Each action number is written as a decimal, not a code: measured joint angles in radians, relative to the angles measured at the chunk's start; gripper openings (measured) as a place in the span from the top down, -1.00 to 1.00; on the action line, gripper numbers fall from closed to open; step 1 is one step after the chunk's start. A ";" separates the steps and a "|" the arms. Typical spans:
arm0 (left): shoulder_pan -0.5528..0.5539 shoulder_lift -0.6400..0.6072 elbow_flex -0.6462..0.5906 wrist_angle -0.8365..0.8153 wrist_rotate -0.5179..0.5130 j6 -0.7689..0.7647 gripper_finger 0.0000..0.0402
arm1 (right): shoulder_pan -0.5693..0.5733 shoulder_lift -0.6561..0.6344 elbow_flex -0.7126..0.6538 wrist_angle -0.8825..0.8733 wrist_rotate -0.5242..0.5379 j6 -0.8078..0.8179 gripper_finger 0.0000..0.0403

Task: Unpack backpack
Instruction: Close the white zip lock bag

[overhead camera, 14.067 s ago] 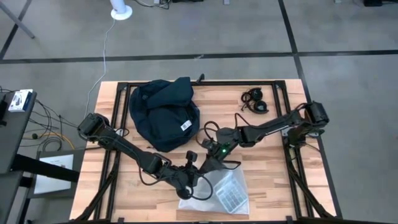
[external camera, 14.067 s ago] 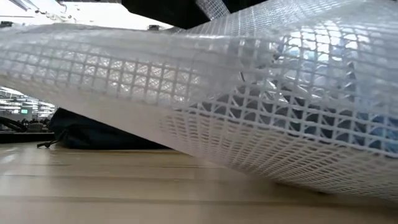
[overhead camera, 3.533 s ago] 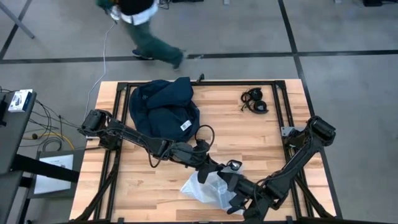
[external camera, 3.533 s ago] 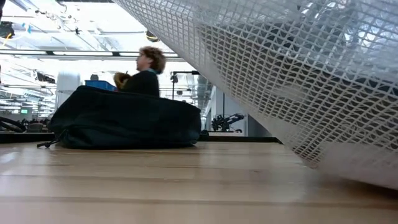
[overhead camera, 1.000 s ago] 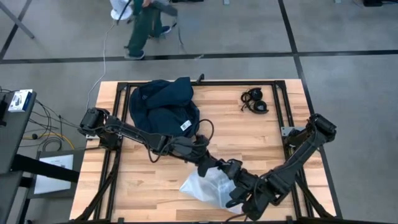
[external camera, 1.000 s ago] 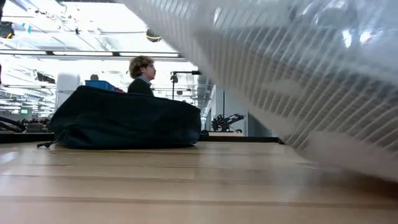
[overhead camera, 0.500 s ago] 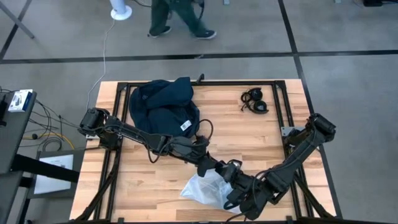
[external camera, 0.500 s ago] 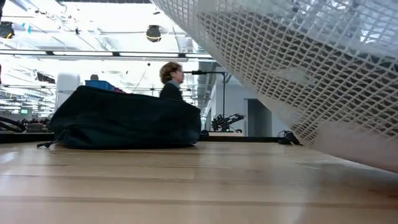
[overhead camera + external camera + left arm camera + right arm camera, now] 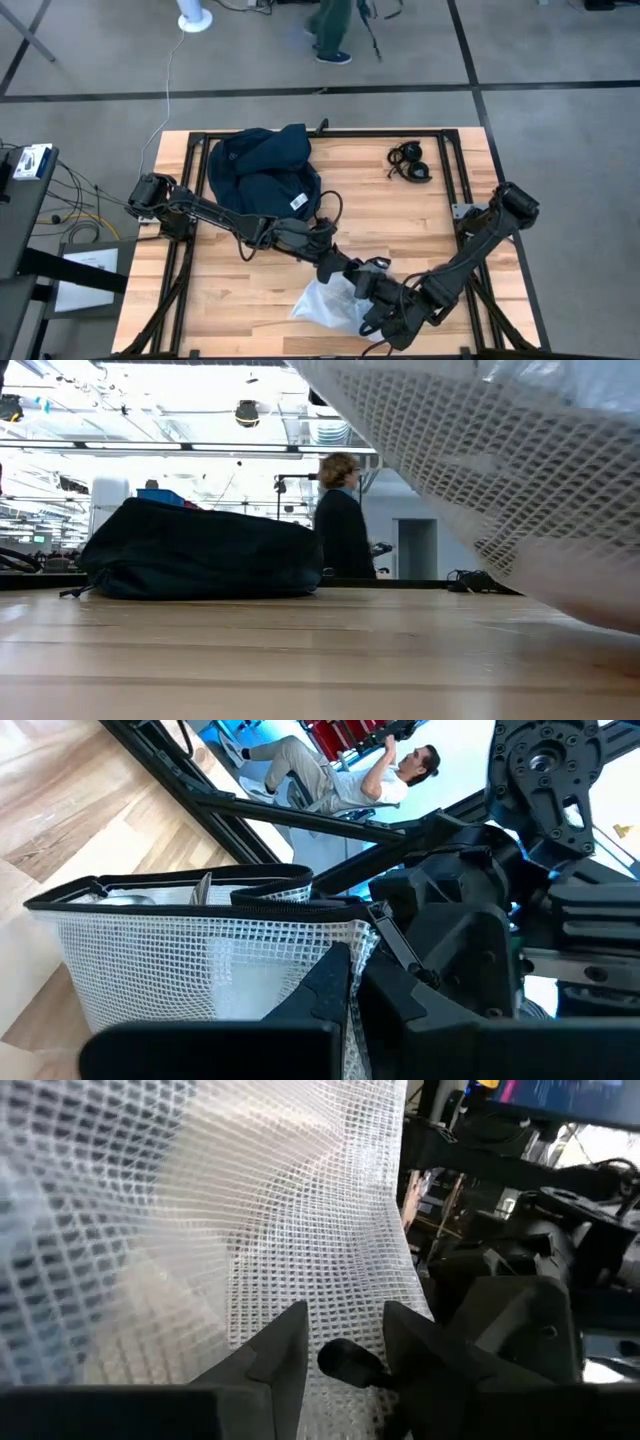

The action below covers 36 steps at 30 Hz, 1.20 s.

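Arms meeting at a mesh pouch, backpack sitting apart

We are seeing both arms reaching to the near middle of the wooden slatted surface (image 9: 420, 230), where a clear plastic pouch with white grid mesh and a dark zip edge (image 9: 328, 303) is lying crumpled. The left tool (image 9: 352, 272) is sitting at the pouch's upper edge; in its wrist view a fold of the mesh is passing between its dark fingers (image 9: 330, 982), so we are reading it as pinching the pouch. The right tool (image 9: 378, 318) is hovering at the pouch's right side; its wrist view is showing its two fingers (image 9: 275, 1348) a narrow gap apart with a small dark knob between them, mesh right behind.

The large soft dark navy fabric backpack (image 9: 262, 180) is resting well apart, at the far left of the surface, slumped and untouched. A small black coiled cable bundle (image 9: 409, 162) is lying at the far right. A person in dark clothes (image 9: 343, 525) is walking past beyond the surface.
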<state>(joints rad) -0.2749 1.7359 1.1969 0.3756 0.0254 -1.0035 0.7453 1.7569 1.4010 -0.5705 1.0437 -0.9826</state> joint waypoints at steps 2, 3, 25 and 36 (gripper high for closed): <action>0.000 0.000 0.001 0.002 0.005 0.000 1.00 | 0.011 0.000 0.000 -0.002 0.025 -0.059 0.44; -0.001 0.000 0.001 0.001 0.007 0.000 1.00 | 0.016 0.000 0.000 -0.004 0.031 -0.086 0.45; 0.003 -0.002 0.001 -0.050 -0.029 0.056 1.00 | 0.065 -0.002 -0.001 0.173 0.070 -0.142 0.86; 0.018 -0.002 0.001 -0.107 -0.062 0.274 1.00 | 0.098 -0.048 -0.001 0.405 0.220 0.273 0.95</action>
<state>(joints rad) -0.2573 1.7344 1.1976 0.2687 -0.0364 -0.7291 0.8432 1.7092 1.4002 -0.1653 1.2635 -0.7100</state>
